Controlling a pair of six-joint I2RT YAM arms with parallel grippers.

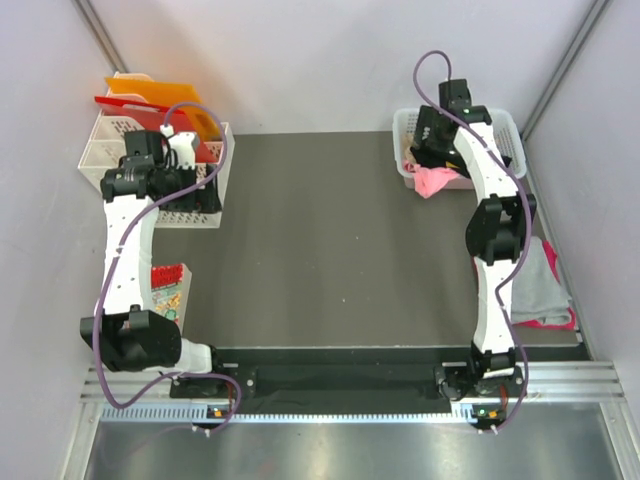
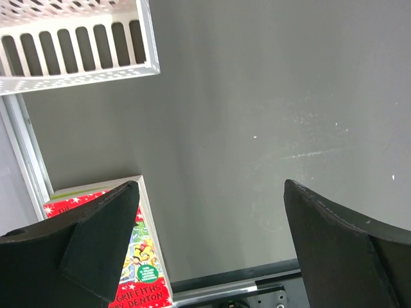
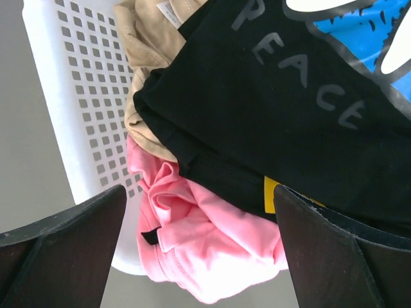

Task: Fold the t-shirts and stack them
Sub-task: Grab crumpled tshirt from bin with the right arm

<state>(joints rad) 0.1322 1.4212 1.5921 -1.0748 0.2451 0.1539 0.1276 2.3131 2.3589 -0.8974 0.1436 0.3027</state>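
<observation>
Over the basket (image 3: 83,96) rim a pink t-shirt (image 3: 212,250) spills tableward; right end effector (image 3: 199,192) and left end effector (image 2: 212,186) gape wide.

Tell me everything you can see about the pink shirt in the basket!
The pink shirt is soft, bright pink cloth, all crumpled and not folded. It sits at one end of the white basket, which is full of little holes, and part of it spills over the rim. The black shirt lies on top of part of it, and the beige shirt touches it from beside. A small dark loop shows on one of its folds.
</observation>
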